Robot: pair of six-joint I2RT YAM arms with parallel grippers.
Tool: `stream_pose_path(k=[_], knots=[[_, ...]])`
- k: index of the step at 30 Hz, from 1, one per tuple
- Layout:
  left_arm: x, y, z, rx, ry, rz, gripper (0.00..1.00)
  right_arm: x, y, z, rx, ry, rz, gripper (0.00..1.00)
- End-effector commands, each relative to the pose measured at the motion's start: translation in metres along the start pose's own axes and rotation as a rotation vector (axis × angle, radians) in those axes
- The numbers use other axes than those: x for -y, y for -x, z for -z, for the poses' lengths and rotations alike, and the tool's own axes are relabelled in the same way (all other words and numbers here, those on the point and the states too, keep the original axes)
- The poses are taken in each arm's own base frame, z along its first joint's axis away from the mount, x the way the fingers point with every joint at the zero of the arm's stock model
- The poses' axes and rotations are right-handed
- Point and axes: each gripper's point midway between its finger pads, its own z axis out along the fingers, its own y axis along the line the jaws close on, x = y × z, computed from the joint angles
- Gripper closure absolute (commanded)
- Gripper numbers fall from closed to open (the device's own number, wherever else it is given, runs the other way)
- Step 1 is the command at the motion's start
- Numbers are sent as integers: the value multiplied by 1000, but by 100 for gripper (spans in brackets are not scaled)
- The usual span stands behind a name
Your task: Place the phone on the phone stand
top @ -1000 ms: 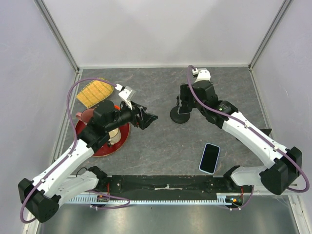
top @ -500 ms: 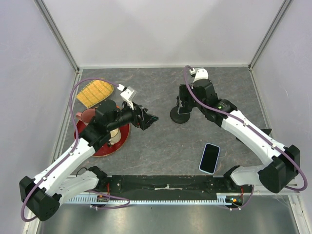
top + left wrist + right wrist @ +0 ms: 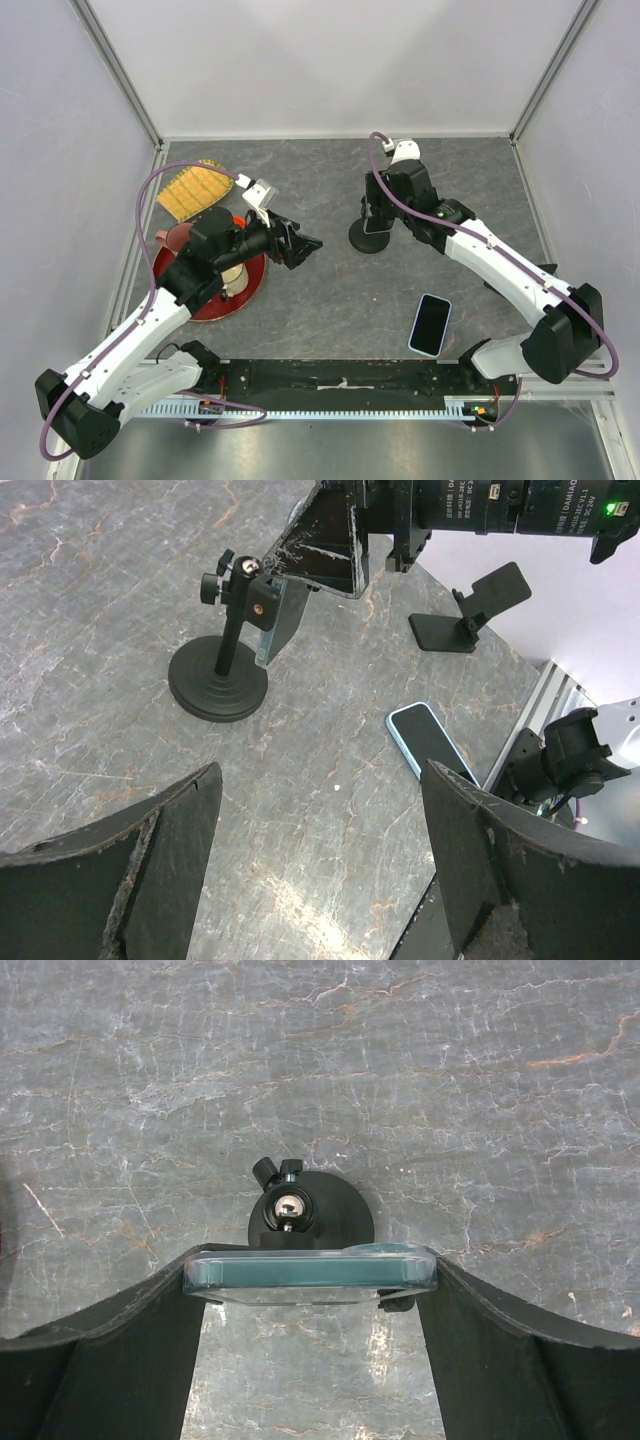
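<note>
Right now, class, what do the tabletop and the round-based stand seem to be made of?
Tabletop: stone or stone-look laminate, matte grey with pale and rusty veins. Stand: likely metal or hard plastic, matte black, with a shiny silver screw head.

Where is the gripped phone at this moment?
Right wrist view: the phone sits between the right fingers, just above the round stand; top view: far half, slightly right of centre.
</note>
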Motion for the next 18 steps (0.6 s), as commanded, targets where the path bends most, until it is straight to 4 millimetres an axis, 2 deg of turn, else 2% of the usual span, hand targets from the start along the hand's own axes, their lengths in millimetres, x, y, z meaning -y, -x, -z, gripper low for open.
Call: stream_pose_path(k=[1, 2, 3, 4, 5, 7, 8, 13, 18], knots=[[9, 14, 6, 28, -23, -6, 14, -6, 14, -2, 52, -43, -1, 50], [9, 14, 7, 31, -21, -8, 14, 1, 14, -2, 63, -95, 0, 65], [8, 14, 7, 30, -19, -9, 14, 6, 12, -1, 68, -137, 2, 71], [8, 14, 7, 30, -18, -11, 14, 3, 9, 2, 73, -156, 17, 77], [7, 13, 7, 29, -16, -13, 14, 12, 13, 6, 102, -231, 19, 89], [7, 12, 7, 25, -14, -12, 14, 6, 10, 12, 117, -252, 36, 98], [7, 12, 7, 26, -16, -14, 14, 10, 12, 14, 129, -284, 38, 100], [8, 13, 6, 28, -20, -16, 14, 6, 8, 12, 131, -328, 81, 100], [8, 13, 7, 29, -22, -23, 14, -13, 13, 5, 125, -207, 27, 100]])
